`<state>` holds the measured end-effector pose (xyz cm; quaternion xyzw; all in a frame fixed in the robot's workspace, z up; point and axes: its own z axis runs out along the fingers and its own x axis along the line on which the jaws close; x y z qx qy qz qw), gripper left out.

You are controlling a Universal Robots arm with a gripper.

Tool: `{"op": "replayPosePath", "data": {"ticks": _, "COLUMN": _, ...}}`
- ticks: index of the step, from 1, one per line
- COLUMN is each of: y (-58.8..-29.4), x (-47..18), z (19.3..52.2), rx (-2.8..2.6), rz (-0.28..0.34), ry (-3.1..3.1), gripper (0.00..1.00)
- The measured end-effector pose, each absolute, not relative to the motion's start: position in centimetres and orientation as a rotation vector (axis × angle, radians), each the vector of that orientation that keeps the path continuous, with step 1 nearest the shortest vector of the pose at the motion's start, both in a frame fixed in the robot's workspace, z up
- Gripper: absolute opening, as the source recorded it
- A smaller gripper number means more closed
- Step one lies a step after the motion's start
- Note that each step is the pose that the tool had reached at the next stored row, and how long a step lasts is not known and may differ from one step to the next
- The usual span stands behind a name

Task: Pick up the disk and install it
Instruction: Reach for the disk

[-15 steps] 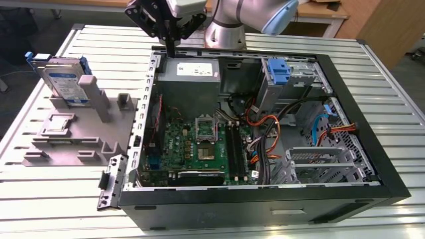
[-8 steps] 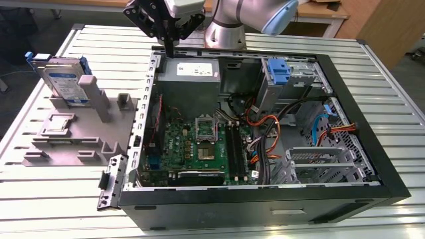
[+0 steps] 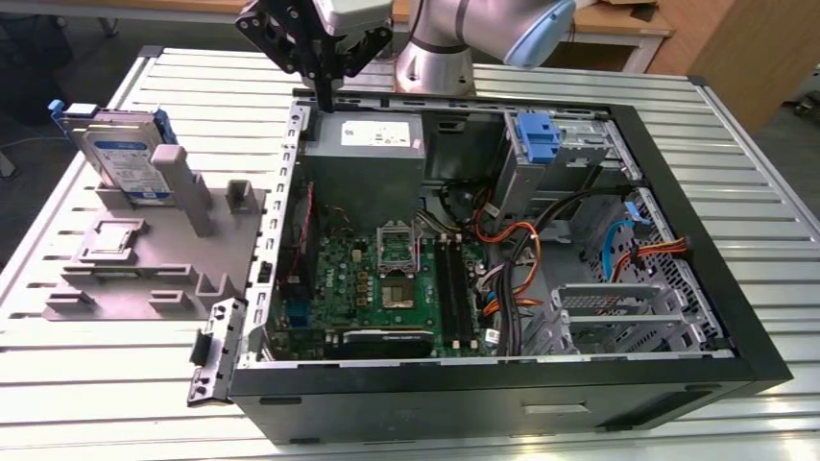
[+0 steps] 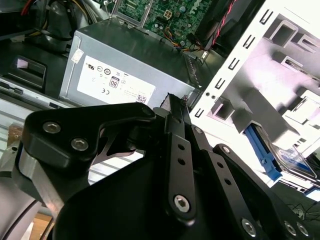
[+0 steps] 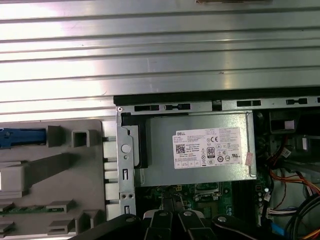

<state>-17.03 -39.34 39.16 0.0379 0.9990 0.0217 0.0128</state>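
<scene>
"Zero steps complete?"
"Correct. The disk stands upright in the holder, outside the case, on the exterior view's left."
"Gripper state?"
"Fingers pressed together, nothing held. It hangs over the case's rear corner, above the power supply. The drive cage looks vacant."

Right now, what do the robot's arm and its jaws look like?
The arm is a chunky silver-grey metal tube with rounded joints, one capped in pale blue. The gripper at its end is matte black, built from flat, angular bars linked like scissors. Shiny silver screw heads sit at the pivots, seen close in the second wrist view. Its jaws are thin black strips.
</scene>
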Motion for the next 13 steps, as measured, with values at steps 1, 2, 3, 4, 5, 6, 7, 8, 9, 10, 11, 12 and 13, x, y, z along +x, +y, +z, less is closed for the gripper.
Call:
{"op": "replayPosePath", "data": {"ticks": 1, "y": -39.3, "x": -17.0, "z": 39.2, "rx": 0.118, "rz": 0.068, "ry": 3.113, "gripper": 0.10}}
{"op": "replayPosePath", "data": {"ticks": 2, "y": -39.3, "x": -17.1, "z": 39.2, "rx": 0.118, "rz": 0.068, "ry": 3.113, "gripper": 0.10}}
{"op": "replayPosePath", "data": {"ticks": 3, "y": -39.3, "x": -17.9, "z": 39.0, "rx": 0.118, "rz": 0.068, "ry": 3.113, "gripper": 0.10}}
{"op": "replayPosePath", "data": {"ticks": 4, "y": -39.3, "x": -18.3, "z": 39.0, "rx": 0.118, "rz": 0.067, "ry": 3.114, "gripper": 0.10}}
{"op": "replayPosePath", "data": {"ticks": 5, "y": -39.3, "x": -18.3, "z": 39.0, "rx": 0.118, "rz": 0.068, "ry": 3.114, "gripper": 0.10}}
{"op": "replayPosePath", "data": {"ticks": 6, "y": -39.3, "x": -18.3, "z": 39.0, "rx": 0.118, "rz": 0.068, "ry": 3.114, "gripper": 0.10}}
{"op": "replayPosePath", "data": {"ticks": 7, "y": -39.3, "x": -18.3, "z": 39.0, "rx": 0.119, "rz": 0.068, "ry": 3.113, "gripper": 0.10}}
{"op": "replayPosePath", "data": {"ticks": 8, "y": -39.3, "x": -18.4, "z": 39.0, "rx": 0.119, "rz": 0.068, "ry": 3.114, "gripper": 0.10}}
{"op": "replayPosePath", "data": {"ticks": 9, "y": -39.3, "x": -18.5, "z": 39.0, "rx": 0.118, "rz": 0.068, "ry": 3.114, "gripper": 0.10}}
{"op": "replayPosePath", "data": {"ticks": 10, "y": -39.3, "x": -18.6, "z": 39.0, "rx": 0.118, "rz": 0.068, "ry": 3.114, "gripper": 0.10}}
{"op": "replayPosePath", "data": {"ticks": 11, "y": -39.3, "x": -18.6, "z": 38.9, "rx": 0.119, "rz": 0.068, "ry": 3.113, "gripper": 0.10}}
{"op": "replayPosePath", "data": {"ticks": 12, "y": -39.2, "x": -18.7, "z": 38.9, "rx": 0.119, "rz": 0.068, "ry": 3.114, "gripper": 0.10}}
{"op": "replayPosePath", "data": {"ticks": 13, "y": -39.2, "x": -18.8, "z": 38.9, "rx": 0.119, "rz": 0.068, "ry": 3.114, "gripper": 0.10}}
